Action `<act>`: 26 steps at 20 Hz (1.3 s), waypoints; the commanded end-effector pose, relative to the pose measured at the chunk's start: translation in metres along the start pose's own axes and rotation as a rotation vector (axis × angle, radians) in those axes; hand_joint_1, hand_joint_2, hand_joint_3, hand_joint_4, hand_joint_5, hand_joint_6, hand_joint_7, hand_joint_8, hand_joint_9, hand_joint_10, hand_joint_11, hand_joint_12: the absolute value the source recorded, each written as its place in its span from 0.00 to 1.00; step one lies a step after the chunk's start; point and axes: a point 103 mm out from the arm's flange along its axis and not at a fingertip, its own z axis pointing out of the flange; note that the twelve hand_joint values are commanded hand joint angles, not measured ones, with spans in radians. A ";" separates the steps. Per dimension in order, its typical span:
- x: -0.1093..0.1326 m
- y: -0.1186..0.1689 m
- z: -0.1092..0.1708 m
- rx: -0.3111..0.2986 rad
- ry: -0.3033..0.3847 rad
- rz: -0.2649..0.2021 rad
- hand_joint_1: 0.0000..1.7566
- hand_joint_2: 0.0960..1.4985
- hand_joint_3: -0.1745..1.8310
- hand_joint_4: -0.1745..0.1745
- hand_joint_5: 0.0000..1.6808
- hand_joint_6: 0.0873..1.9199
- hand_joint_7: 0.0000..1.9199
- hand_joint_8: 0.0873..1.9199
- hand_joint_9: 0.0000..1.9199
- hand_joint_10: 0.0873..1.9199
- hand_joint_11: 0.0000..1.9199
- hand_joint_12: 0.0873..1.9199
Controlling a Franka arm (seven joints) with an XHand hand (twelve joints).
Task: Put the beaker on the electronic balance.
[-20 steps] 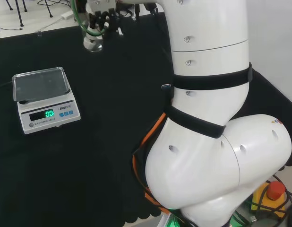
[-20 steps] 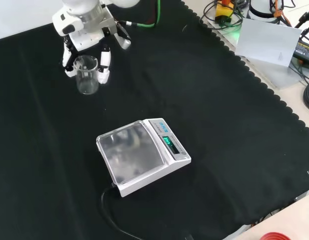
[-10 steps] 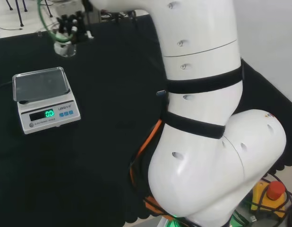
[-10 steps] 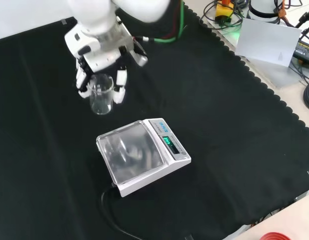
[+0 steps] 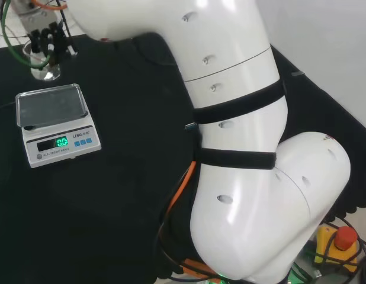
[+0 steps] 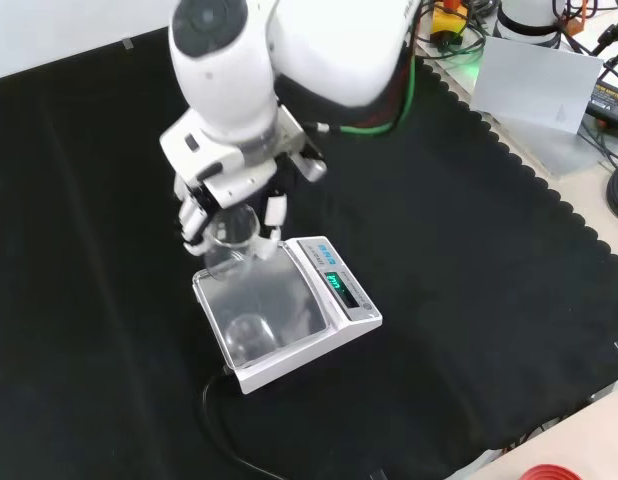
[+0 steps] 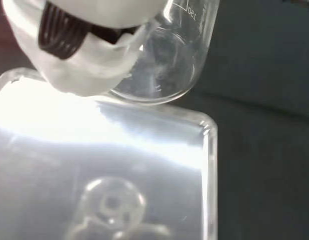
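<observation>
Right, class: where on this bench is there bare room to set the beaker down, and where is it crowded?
The balance pan is bare, bordered by its display on the front view's right. Bare cloth lies all round the balance. It is crowded at the pan's far edge, where the hand holds the beaker above it, and near the cable at the balance's near corner.

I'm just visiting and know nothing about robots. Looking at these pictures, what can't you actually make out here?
- Whether the beaker touches the balance: in the front view the hand covers its top, and its clear base blends into the shiny pan.
- Whether the beaker holds anything: clear glass, glare in the wrist view.
- The balance's display digits: too small in the head view.
- The bench right of the balance in the head view: hidden by the arm's white links.
</observation>
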 end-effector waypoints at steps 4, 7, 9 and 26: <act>-0.004 -0.024 0.018 0.055 0.021 0.010 0.67 0.54 0.11 0.63 0.57 0.40 0.54 0.39 0.70 0.15 0.58 0.46; -0.004 -0.030 0.019 0.056 0.027 -0.004 0.67 0.53 0.11 0.63 0.57 0.40 0.54 0.39 0.70 0.14 0.58 0.46; -0.004 -0.035 0.023 0.058 0.026 -0.010 0.67 0.53 0.11 0.63 0.57 0.40 0.54 0.39 0.70 0.14 0.58 0.46; 0.023 -0.025 0.056 0.087 0.036 -0.053 0.67 0.51 0.14 0.64 0.58 0.39 0.54 0.38 0.70 0.14 0.57 0.47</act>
